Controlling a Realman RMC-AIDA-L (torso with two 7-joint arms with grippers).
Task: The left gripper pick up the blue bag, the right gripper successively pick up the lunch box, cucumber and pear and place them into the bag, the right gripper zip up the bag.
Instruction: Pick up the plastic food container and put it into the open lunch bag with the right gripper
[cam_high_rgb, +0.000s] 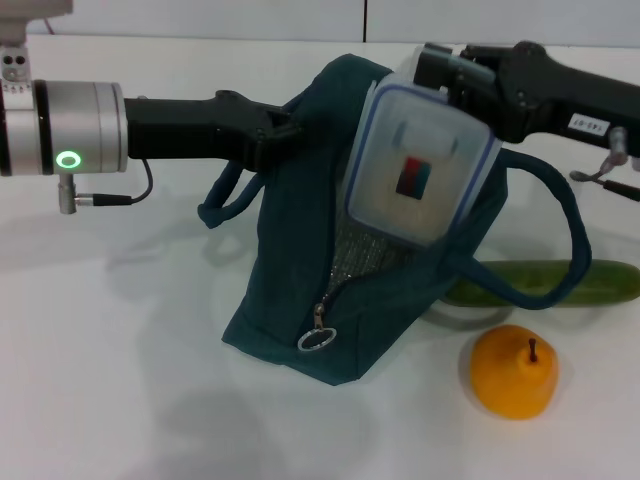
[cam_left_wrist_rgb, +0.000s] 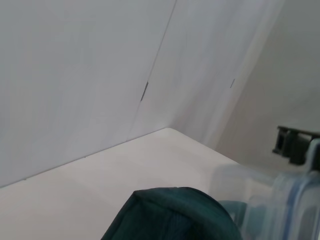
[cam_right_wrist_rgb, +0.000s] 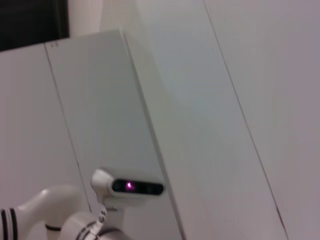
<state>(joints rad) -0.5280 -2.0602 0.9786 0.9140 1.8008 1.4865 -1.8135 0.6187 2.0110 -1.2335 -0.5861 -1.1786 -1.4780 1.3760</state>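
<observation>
In the head view the blue bag (cam_high_rgb: 290, 290) stands on the white table, its top edge held up by my left gripper (cam_high_rgb: 280, 130), which is shut on the fabric. The zipper is open, with its ring pull (cam_high_rgb: 316, 340) hanging low at the front. My right gripper (cam_high_rgb: 440, 70) is shut on the upper end of the lunch box (cam_high_rgb: 415, 165). The box hangs tilted, with its lower end in the bag's mouth. The cucumber (cam_high_rgb: 570, 282) lies on the table right of the bag. The pear (cam_high_rgb: 513, 372) sits in front of it. The left wrist view shows the bag's top (cam_left_wrist_rgb: 175, 215) and the lunch box (cam_left_wrist_rgb: 265, 200).
One bag handle (cam_high_rgb: 215, 210) loops out on the left and another (cam_high_rgb: 570, 230) arcs over the cucumber. A cable plug (cam_high_rgb: 100, 200) hangs under the left wrist. The right wrist view shows only wall panels and the robot's head camera (cam_right_wrist_rgb: 127, 186).
</observation>
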